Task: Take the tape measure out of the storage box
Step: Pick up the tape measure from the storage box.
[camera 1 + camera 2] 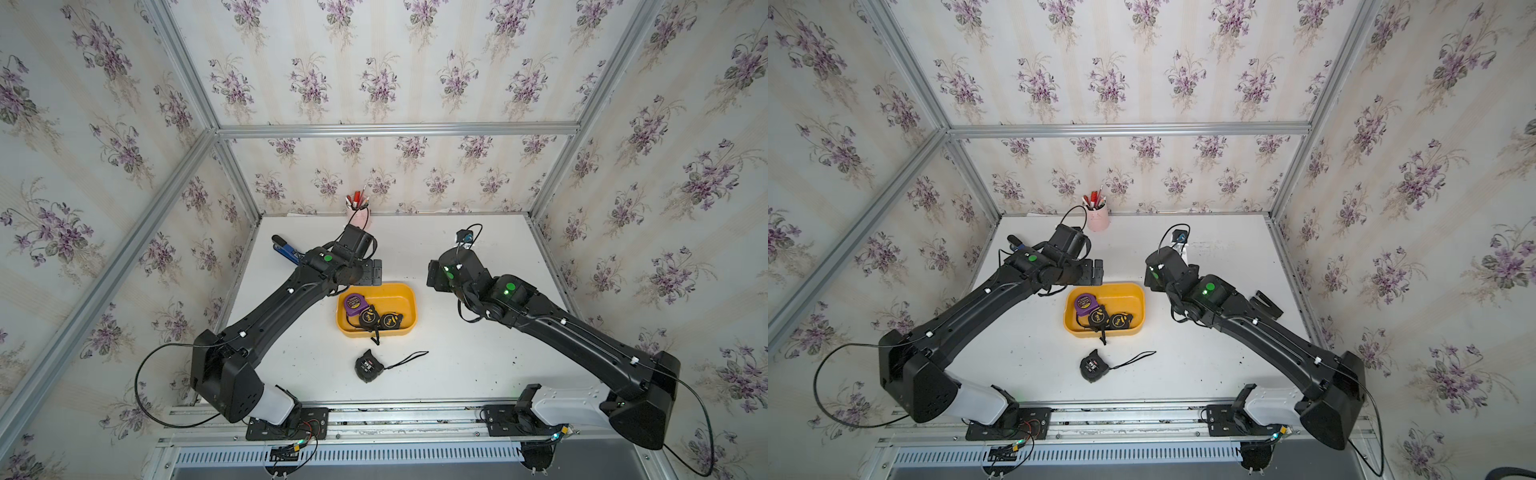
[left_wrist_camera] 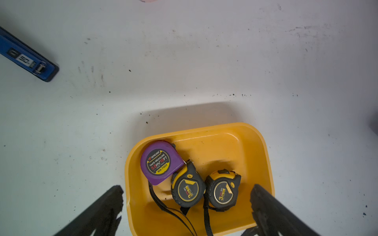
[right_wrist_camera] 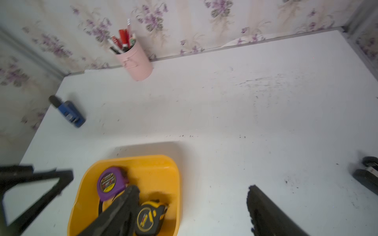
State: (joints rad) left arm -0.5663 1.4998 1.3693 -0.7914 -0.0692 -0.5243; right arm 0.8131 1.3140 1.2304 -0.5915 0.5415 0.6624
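Black tape measure [image 1: 368, 366] lies on white surface [image 1: 457, 353] near shallow yellow plastic tub [image 1: 399, 301].
Left pincer [image 2: 187, 188], right pincer [image 3: 191, 189]: spread wide, empty.

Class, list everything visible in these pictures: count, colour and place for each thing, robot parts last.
storage box: one, yellow, mid-table
purple tape measure: one, purple, in the storage box
black-and-yellow tape measures: two, black-and-yellow, same box
black tape measure: one, black, on table outside box
pen cup: one, pink, by back wall
hand tool: one, blue, beside left arm
unidentified object: one, black, beside right arm
table: one, white, under everything
left gripper: one, black, open near box
right gripper: one, black, open beside box
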